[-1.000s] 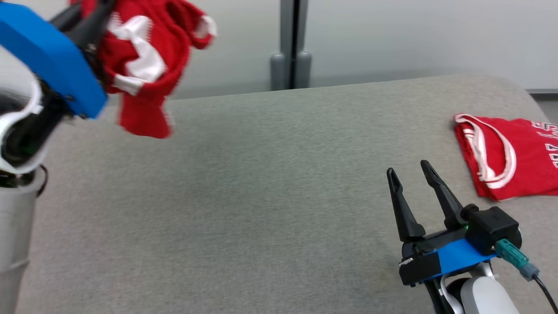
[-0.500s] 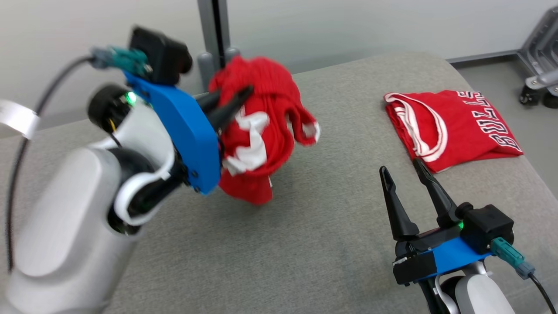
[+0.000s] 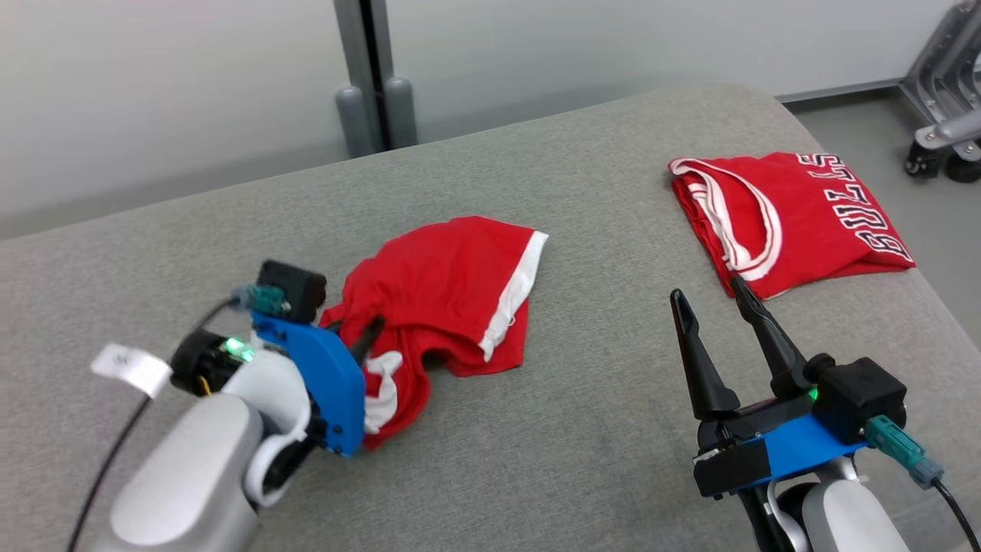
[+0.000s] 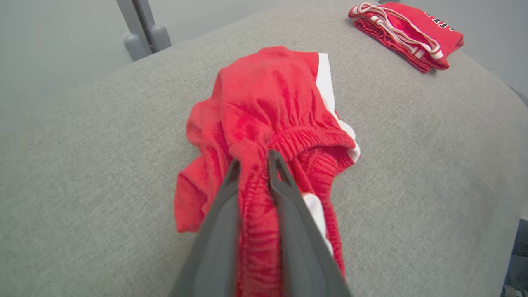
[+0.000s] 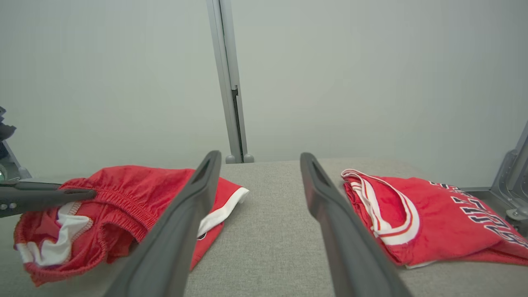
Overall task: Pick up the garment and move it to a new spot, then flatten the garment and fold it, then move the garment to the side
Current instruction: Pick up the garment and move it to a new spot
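- shorts (image 3: pixel 452 284): red, with a white band along the hem (the gathered waistband is plain red)
- jersey (image 3: pixel 797 222): red, with white-and-red striped edging and dark letters outlined in white
- padded tabletop (image 3: pixel 536 445): flecked grey
- left gripper (image 4: pixel 252 160) and right gripper (image 3: pixel 707 290): dark fingers, blue mounts

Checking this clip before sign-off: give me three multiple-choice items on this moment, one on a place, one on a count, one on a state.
1. The folded jersey lies:
A) on the table's far right
B) on the floor
C) at the table's left edge

2. Red garments on the table:
A) one
B) two
C) three

3. The left gripper:
A) hangs open, empty
B) holds the jersey
C) has its fingers pinching the shorts' waistband

Answers: A, the head view shows it far right. B, shorts plus jersey. C, the left wrist view shows the waistband between the fingers.
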Robot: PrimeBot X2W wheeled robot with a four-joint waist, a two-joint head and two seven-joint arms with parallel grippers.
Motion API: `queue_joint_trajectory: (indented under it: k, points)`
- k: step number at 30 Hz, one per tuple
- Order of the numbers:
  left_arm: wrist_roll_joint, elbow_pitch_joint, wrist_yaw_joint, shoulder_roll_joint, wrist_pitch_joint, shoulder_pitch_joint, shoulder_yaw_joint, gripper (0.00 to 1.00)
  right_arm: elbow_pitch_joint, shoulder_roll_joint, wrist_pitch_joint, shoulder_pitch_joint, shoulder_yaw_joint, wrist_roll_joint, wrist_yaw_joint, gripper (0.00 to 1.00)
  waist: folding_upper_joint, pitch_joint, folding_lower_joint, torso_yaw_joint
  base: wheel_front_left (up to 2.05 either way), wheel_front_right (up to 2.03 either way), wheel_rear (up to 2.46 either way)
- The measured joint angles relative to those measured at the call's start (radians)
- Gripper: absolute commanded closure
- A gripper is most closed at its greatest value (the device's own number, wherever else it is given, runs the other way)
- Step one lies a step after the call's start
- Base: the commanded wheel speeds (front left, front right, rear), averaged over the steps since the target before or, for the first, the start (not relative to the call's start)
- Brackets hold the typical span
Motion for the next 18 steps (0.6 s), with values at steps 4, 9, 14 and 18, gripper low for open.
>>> queue_joint_trajectory:
  k: [4,9,14,18]
  points:
    - [0.067,0.052,0.006,-0.04,-0.178,0.014,-0.014,0.0,-0.003,0.0,0.004,0.009,-0.014,-0.002,0.0,0.0,0.0,-0.009,0.0,0.033,0.0,0.0,0.0]
    - [0.072,0.102,0.032,-0.082,-0.368,0.069,0.014,0.0,-0.013,0.0,0.015,0.011,-0.024,-0.018,0.0,0.0,0.0,-0.025,0.0,0.076,0.0,0.0,0.0]
    - [0.054,0.103,0.079,-0.106,-0.54,0.126,0.076,0.0,-0.029,0.0,0.022,0.031,-0.05,-0.024,0.0,0.0,0.0,-0.042,-0.0001,0.119,0.0,0.0,0.0]
    - [0.051,0.073,0.112,-0.111,-0.62,0.179,0.118,0.0,-0.039,0.001,0.028,0.053,-0.07,-0.026,0.0,0.0,0.0,-0.052,0.0,0.151,0.0,0.0,0.0]
